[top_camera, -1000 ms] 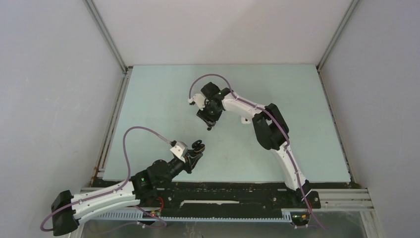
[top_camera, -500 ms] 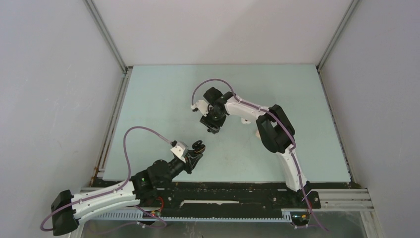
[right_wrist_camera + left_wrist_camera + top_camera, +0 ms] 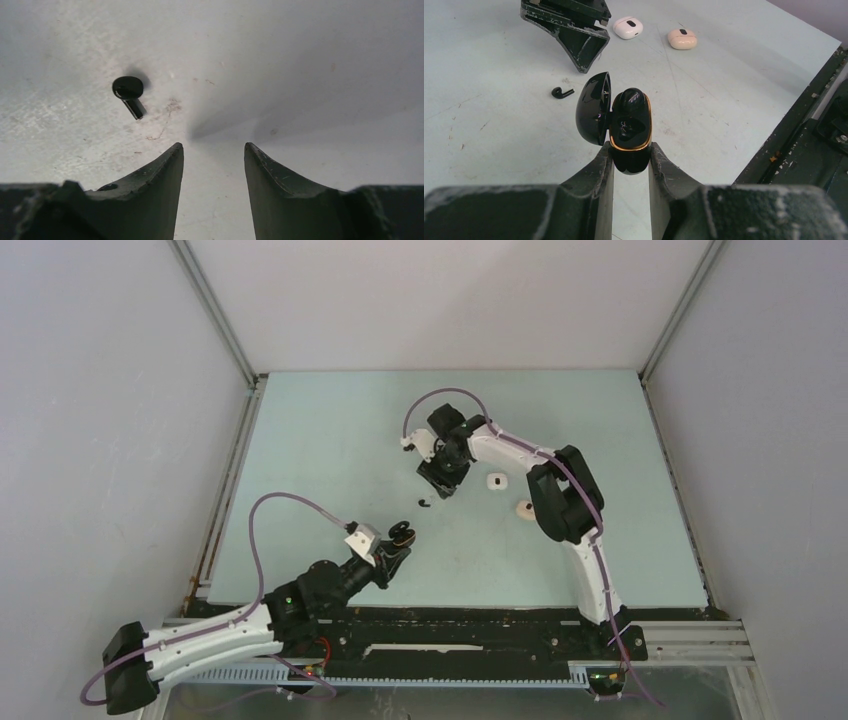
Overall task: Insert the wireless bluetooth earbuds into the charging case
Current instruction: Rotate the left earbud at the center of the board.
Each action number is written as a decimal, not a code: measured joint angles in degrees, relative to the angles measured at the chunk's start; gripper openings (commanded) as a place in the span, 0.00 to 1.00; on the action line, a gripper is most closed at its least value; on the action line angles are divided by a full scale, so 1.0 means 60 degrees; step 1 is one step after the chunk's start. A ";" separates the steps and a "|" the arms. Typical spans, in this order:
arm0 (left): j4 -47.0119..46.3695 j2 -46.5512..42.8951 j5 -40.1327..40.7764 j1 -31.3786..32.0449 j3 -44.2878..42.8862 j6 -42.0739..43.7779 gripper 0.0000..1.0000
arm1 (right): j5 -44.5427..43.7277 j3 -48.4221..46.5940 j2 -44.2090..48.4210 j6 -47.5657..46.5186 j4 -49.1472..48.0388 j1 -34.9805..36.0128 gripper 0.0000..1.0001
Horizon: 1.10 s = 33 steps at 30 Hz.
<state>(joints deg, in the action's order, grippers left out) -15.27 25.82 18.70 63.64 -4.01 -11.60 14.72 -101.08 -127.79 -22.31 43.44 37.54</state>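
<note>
The right end effector (image 3: 213,146) was open, the left end effector (image 3: 630,152) clamped on the charging case (image 3: 630,125). Centring over the black earbud (image 3: 128,94) was needed.

Right gripper (image 3: 438,489) swung to the right and farther back than a second ago, black earbud (image 3: 424,503) now lying exposed just off its parted tips, beige case (image 3: 523,507) newly uncovered, white case (image 3: 494,481) fully in view.

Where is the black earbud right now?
In the top view the black earbud lies on the table near its middle, between the right gripper and the open case held by the left gripper.
</note>
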 measured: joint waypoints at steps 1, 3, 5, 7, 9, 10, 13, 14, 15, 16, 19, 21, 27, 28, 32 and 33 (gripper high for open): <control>-0.0004 0.0051 0.0000 0.0000 -0.0062 0.0000 0.00 | -0.0076 -0.0004 -0.0004 -0.0007 -0.0015 -0.0058 0.51; -0.0004 0.0109 -0.0004 0.0000 -0.0157 0.0000 0.00 | -0.0208 -0.0117 -0.0029 -0.0033 0.0029 -0.0055 0.52; -0.0007 0.0135 -0.0018 0.0000 -0.0244 0.0000 0.00 | -0.0302 -0.0350 -0.0124 -0.0047 0.0022 0.0069 0.52; -0.0004 0.0127 -0.0066 0.0000 -0.0299 0.0000 0.00 | -0.0430 -0.0525 -0.0248 -0.0102 -0.0025 0.0288 0.53; 0.0004 0.0120 -0.0109 0.0000 -0.0368 0.0000 0.00 | -0.0543 -0.0561 -0.0357 -0.0149 -0.0036 0.0546 0.53; 0.0007 0.0098 -0.0117 0.0000 -0.0390 0.0000 0.00 | -0.0586 -0.0561 -0.0423 -0.0200 -0.0025 0.0696 0.53; 0.0004 -0.0044 -0.0146 0.0018 -0.0412 0.0000 0.00 | -0.0758 -0.0579 -0.0477 -0.0357 -0.0007 0.1027 0.53; 0.0007 -0.0058 -0.0146 0.0026 -0.0412 0.0000 0.00 | -0.0765 -0.0579 -0.0477 -0.0390 0.0015 0.1129 0.53; 0.0004 -0.0066 -0.0146 0.0026 -0.0412 0.0000 0.00 | -0.0772 -0.0583 -0.0477 -0.0415 0.0029 0.1198 0.53; 0.0007 -0.0062 -0.0146 0.0033 -0.0412 0.0000 0.00 | -0.0780 -0.0583 -0.0477 -0.0437 0.0036 0.1249 0.53; 0.0011 -0.0051 -0.0149 0.0044 -0.0412 0.0000 0.00 | -0.0769 -0.0583 -0.0477 -0.0459 0.0076 0.1264 0.54; 0.0011 -0.0033 -0.0149 0.0047 -0.0412 0.0004 0.00 | -0.0754 -0.0583 -0.0477 -0.0459 0.0102 0.1231 0.54; 0.0018 0.0025 -0.0153 0.0062 -0.0412 0.0004 0.00 | -0.0714 -0.0692 -0.0539 -0.0444 0.0142 0.1180 0.51; 0.0018 0.0025 -0.0153 0.0062 -0.0412 0.0004 0.00 | -0.0652 -0.0798 -0.0594 -0.0444 0.0178 0.1155 0.51; 0.0055 0.0018 -0.0153 0.0062 -0.0412 0.0004 0.00 | -0.0164 -0.1151 -0.0812 -0.0455 0.0259 0.0933 0.49; 0.0069 0.0018 -0.0153 0.0062 -0.0412 0.0000 0.00 | 0.0007 -0.1220 -0.0860 -0.0455 0.0299 0.0845 0.49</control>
<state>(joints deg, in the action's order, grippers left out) -14.85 25.93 17.78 64.01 -6.48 -11.60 14.76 -108.40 -132.94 -25.04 45.23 42.61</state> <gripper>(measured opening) 0.272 0.498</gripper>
